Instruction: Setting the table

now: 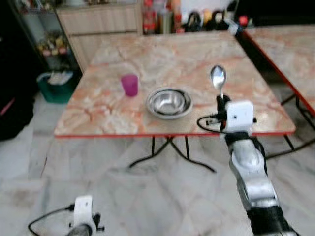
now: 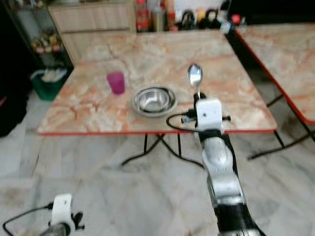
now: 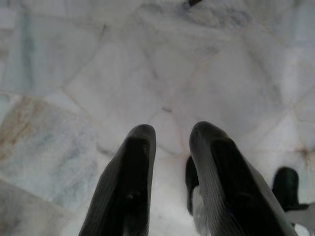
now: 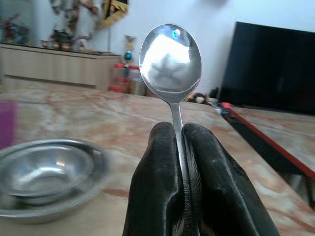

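Observation:
My right gripper (image 1: 223, 101) is shut on the handle of a metal spoon (image 1: 218, 77), which stands upright with its bowl up, at the table's front edge to the right of the steel bowl (image 1: 169, 102). In the right wrist view the spoon (image 4: 171, 58) rises from between the black fingers (image 4: 157, 167), with the steel bowl (image 4: 47, 172) off to one side. A magenta cup (image 1: 130, 84) stands left of the bowl on the marble-patterned table (image 1: 108, 113). My left gripper (image 3: 170, 142) hangs low over the floor, its fingers slightly apart with nothing between them.
A second table (image 1: 290, 44) stands to the right. Bottles and kettles (image 1: 162, 19) line the far edge by a wooden cabinet (image 1: 98, 22). A green bin (image 1: 56, 86) sits left of the table. Folding table legs (image 1: 170, 150) stand on the pale marble floor.

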Available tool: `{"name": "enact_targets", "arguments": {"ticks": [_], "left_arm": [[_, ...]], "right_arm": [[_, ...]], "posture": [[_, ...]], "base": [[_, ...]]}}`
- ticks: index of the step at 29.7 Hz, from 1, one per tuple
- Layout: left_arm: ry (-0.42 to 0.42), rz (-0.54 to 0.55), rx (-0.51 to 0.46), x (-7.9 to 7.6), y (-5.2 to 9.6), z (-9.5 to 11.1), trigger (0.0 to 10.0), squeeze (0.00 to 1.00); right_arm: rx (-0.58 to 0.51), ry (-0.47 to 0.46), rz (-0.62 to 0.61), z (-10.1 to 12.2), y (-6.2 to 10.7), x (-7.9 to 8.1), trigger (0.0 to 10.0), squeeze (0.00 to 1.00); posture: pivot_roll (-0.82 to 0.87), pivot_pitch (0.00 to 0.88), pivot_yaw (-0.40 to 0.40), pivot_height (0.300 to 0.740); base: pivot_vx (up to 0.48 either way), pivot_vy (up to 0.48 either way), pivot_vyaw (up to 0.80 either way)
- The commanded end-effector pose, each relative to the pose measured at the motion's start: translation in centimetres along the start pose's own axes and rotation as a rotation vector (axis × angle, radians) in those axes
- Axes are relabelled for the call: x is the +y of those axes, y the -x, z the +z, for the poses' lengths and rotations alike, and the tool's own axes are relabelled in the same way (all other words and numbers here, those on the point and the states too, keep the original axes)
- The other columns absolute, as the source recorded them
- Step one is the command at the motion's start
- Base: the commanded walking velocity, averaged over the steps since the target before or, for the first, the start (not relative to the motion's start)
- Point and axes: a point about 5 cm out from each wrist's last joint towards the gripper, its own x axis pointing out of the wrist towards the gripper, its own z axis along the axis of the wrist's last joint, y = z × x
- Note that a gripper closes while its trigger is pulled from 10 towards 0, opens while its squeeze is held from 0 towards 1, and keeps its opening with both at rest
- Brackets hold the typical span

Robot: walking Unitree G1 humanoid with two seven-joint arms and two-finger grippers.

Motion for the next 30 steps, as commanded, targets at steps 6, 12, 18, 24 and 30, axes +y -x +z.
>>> {"name": "enact_targets", "arguments": {"ticks": [6, 12, 18, 24, 30], "left_arm": [[0.006, -0.003, 0.035, -0.1, 0.1, -0.9, 10.0, 0.0], [0.0, -0.001, 0.04, -0.1, 0.1, -0.9, 10.0, 0.0], [0.001, -0.002, 0.04, -0.2, 0.2, -1.0, 10.0, 0.0], [0.003, -0.001, 0.038, -0.2, 0.2, -1.0, 10.0, 0.0], [0.006, 0.001, 0.038, -0.1, 0.1, -0.9, 10.0, 0.0]], "right_arm": [[-0.027, -0.047, 0.032, 0.3, -0.2, 1.1, 10.0, 0.0], [-0.026, -0.046, 0.042, 0.3, -0.1, 1.3, 10.0, 0.0], [-0.015, -0.044, 0.051, 0.1, -0.1, 1.5, 10.0, 0.0], [-0.026, -0.053, 0.055, 0.4, -0.2, 1.7, 10.0, 0.0], [-0.02, -0.051, 0.06, 0.2, -0.1, 1.8, 10.0, 0.0]], "posture": [[-0.05, 0.075, 0.071, 0.74], [-0.05, 0.074, 0.071, 0.74], [-0.05, 0.069, 0.069, 0.74], [-0.05, 0.075, 0.069, 0.74], [-0.05, 0.08, 0.071, 0.74]], "base": [[0.274, 0.0, 0.0], [0.275, 0.0, 0.0], [0.41, 0.0, 0.0], [0.421, 0.0, 0.0], [0.421, 0.0, 0.0]]}}
